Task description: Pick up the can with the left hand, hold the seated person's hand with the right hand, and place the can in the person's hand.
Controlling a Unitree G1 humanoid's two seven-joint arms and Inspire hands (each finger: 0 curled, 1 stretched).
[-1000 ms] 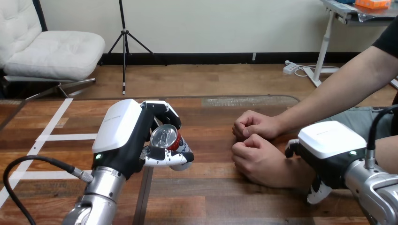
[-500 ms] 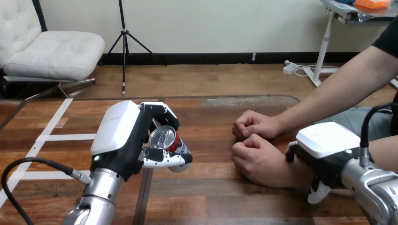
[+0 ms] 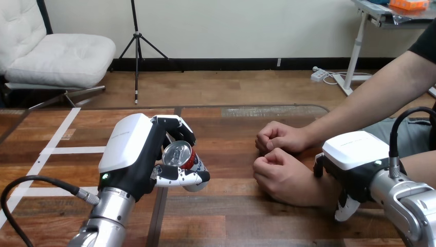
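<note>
At lower left, the left hand curls round the can; pickup looks done. The right hand covers the person's wrist, clasp unclear; handover remains.

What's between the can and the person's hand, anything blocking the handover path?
Nothing visible. Bare table lies between the can, held in the left robot hand, and the person's hands at the view's right. Both are closed fists, so no open palm is ready.
</note>
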